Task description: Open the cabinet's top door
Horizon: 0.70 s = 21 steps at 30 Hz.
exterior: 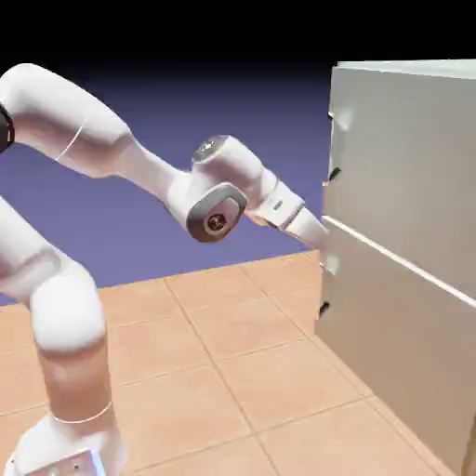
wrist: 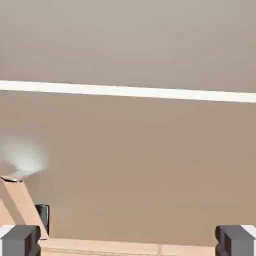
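**Open gripper in front of a pale cabinet, its top door lying flat**

In the exterior view, a white robot arm (exterior: pixel 228 186) rises at 7 o'clock, bends over at 10 o'clock and reaches to 3 o'clock, where its far end meets the near-left edge of a tall, pale grey cabinet (exterior: pixel 372 67). The cabinet fills the side from 1 to 5 o'clock. Its top door (exterior: pixel 404 158), a broad plain panel, is at 2 o'clock and looks shut, lying level with the matching lower panel (exterior: pixel 395 335) at 4 o'clock. A thin white seam (exterior: pixel 400 258) slopes down between the two toward the exterior view's right. Small dark fittings sit along the cabinet's left edge, one (exterior: pixel 335 174) at 2 o'clock and another (exterior: pixel 323 308) at 4 o'clock. Tan floor tiles (exterior: pixel 204 372) spread below, and the backdrop (exterior: pixel 186 112) is blue-violet, fading to black at 12 o'clock.

In the hand view, the gripper (wrist: pixel 129 241) is released: its two grey fingertips stand wide apart, one between 7 and 8 o'clock, the other between 4 and 5, with nothing gripped. Flat grey-brown panel fills most of this view, the white seam crossing it below 12 o'clock. A slanted tan piece (wrist: pixel 26 202) shows at 8 o'clock, beside a small dark fitting. Whether the gripper touches the cabinet, I cannot tell.
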Tool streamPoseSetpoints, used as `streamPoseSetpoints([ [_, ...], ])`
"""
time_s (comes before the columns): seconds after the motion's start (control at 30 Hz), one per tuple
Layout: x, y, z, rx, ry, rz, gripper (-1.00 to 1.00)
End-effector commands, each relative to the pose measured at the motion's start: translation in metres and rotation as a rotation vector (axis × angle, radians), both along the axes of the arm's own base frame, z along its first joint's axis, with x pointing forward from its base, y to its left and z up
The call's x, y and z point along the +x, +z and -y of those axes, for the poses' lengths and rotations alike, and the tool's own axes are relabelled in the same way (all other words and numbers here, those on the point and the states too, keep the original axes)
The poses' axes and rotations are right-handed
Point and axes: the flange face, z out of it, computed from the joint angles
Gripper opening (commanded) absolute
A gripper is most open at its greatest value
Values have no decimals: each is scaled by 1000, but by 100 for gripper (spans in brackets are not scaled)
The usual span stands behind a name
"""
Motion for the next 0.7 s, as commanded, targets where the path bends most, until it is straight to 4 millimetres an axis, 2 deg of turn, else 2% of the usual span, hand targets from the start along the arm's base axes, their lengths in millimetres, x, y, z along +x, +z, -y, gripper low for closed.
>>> streamPoseSetpoints([
  [0.0,4,-14,3,28,-13,-40,0],
  [0.2,20,-98,17,151,-107,-273,0],
  [0.4,19,-176,31,199,-223,-473,0],
  [0.53,11,-220,43,194,-313,-572,0],
  [0.67,3,-251,60,165,-408,-634,0],
])
